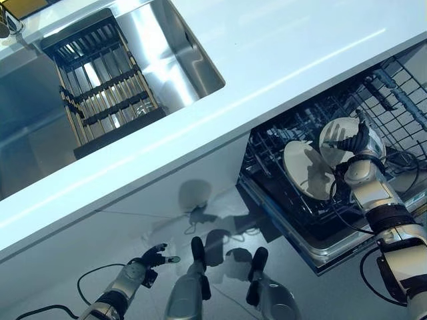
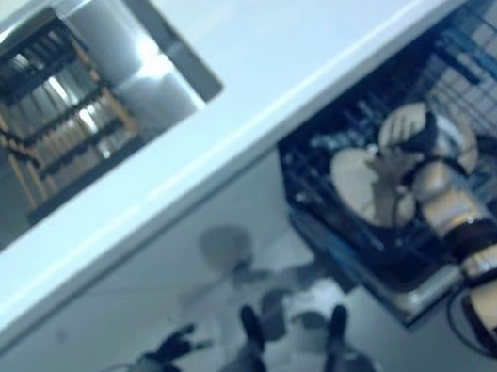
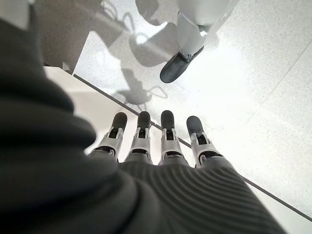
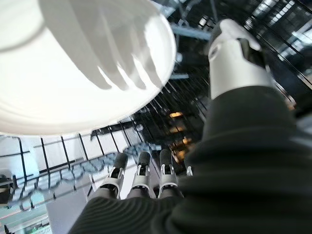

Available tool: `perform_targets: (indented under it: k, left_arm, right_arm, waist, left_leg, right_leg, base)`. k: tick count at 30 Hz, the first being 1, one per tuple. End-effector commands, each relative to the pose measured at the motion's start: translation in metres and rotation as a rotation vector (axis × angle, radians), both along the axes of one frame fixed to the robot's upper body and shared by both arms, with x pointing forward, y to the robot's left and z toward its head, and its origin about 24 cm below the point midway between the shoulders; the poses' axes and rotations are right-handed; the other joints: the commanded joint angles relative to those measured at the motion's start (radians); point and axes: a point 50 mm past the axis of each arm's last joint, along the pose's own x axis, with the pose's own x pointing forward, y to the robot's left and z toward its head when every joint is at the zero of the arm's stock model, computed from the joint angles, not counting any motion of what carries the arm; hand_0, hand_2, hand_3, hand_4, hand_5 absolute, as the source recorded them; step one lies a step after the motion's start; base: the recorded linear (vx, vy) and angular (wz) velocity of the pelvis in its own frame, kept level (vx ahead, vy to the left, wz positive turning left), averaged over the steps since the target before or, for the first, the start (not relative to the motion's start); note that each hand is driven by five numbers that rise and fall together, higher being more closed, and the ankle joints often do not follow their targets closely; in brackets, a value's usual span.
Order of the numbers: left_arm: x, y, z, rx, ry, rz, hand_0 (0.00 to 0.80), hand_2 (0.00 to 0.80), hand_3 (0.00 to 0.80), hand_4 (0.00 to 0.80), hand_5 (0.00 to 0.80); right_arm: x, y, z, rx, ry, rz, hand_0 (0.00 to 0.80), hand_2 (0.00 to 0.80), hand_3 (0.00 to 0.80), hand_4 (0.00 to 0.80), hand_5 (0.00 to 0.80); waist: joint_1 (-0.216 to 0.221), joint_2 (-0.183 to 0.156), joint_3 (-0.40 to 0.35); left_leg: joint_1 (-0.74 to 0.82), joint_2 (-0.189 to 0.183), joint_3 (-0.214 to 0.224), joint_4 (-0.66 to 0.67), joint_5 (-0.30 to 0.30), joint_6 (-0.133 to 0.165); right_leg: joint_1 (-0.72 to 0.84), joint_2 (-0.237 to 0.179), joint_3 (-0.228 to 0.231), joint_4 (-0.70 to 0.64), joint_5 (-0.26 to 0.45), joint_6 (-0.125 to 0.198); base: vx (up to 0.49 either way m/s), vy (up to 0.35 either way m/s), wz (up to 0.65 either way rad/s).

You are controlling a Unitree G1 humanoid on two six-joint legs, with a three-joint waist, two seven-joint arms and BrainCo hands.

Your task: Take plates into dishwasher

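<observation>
Two white plates stand on edge in the pulled-out dishwasher rack (image 1: pixel 267 150) at the right: a larger one (image 1: pixel 307 170) toward the front and another (image 1: pixel 337 133) behind it. My right hand (image 1: pixel 361 142) is in the rack beside the rear plate. In the right wrist view its fingers (image 4: pixel 140 176) are straight and a plate (image 4: pixel 73 73) shows past them, untouched, with the hand's shadow on it. That hand is open and holds nothing. My left hand (image 1: pixel 151 258) hangs low at the lower left, open, with straight fingers (image 3: pixel 167 135) over the floor.
A white countertop (image 1: pixel 300 47) runs across above the dishwasher. At the upper left a steel sink (image 1: pixel 177 50) holds a dark slatted dish rack (image 1: pixel 107 83). More blue-grey wire basket (image 1: pixel 400 93) extends at the far right.
</observation>
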Motion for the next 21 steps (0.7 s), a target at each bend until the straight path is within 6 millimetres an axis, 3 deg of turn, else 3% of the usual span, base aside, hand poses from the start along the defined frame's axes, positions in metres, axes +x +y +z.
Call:
perform_targets:
  k: [1, 11, 14, 21]
  left_arm:
    - [-0.015, 0.004, -0.009, 0.017, 0.036, 0.025, 0.0, 0.0, 0.0, 0.0, 0.0]
    - [-0.044, 0.01, -0.023, 0.015, 0.081, 0.122, 0.0, 0.0, 0.0, 0.0, 0.0]
    - [-0.053, 0.009, -0.027, 0.012, 0.1, 0.146, 0.0, 0.0, 0.0, 0.0, 0.0]
    - [-0.069, 0.006, -0.036, 0.0, 0.151, 0.172, 0.0, 0.0, 0.0, 0.0, 0.0]
  right_arm:
    - [-0.008, 0.001, 0.026, -0.035, -0.179, 0.035, 0.0, 0.0, 0.0, 0.0, 0.0]
    - [-0.055, 0.006, 0.027, 0.07, -0.459, 0.11, 0.0, 0.0, 0.0, 0.0, 0.0]
    - [-0.07, -0.004, 0.015, 0.263, -0.516, 0.116, 0.0, 0.0, 0.0, 0.0, 0.0]
    - [-0.095, -0.026, -0.033, 0.647, -0.534, 0.046, 0.0, 0.0, 0.0, 0.0, 0.0]
  waist:
    - [-0.016, -0.047, -0.052]
    - [-0.068, -0.074, -0.111]
    - [-0.084, -0.079, -0.136]
    - [-0.112, -0.081, -0.188]
  left_leg:
    - [0.036, -0.031, 0.06, -0.003, -0.114, 0.044]
    - [0.075, -0.022, 0.08, -0.003, -0.13, 0.035]
    - [0.09, -0.017, 0.091, -0.003, -0.134, 0.031]
    - [0.132, -0.012, 0.121, -0.003, -0.143, 0.026]
  right_leg:
    - [-0.045, 0.038, 0.024, 0.145, -0.169, -0.067]
    - [0.002, 0.052, 0.059, 0.125, -0.174, -0.059]
    - [0.021, 0.055, 0.068, 0.12, -0.178, -0.059]
    - [0.072, 0.058, 0.082, 0.098, -0.179, -0.062]
  base:
    - [0.0, 0.0, 0.0]
    - [-0.004, -0.004, -0.04]
    - [-0.012, -0.007, -0.12]
    - [0.001, -0.004, -0.09]
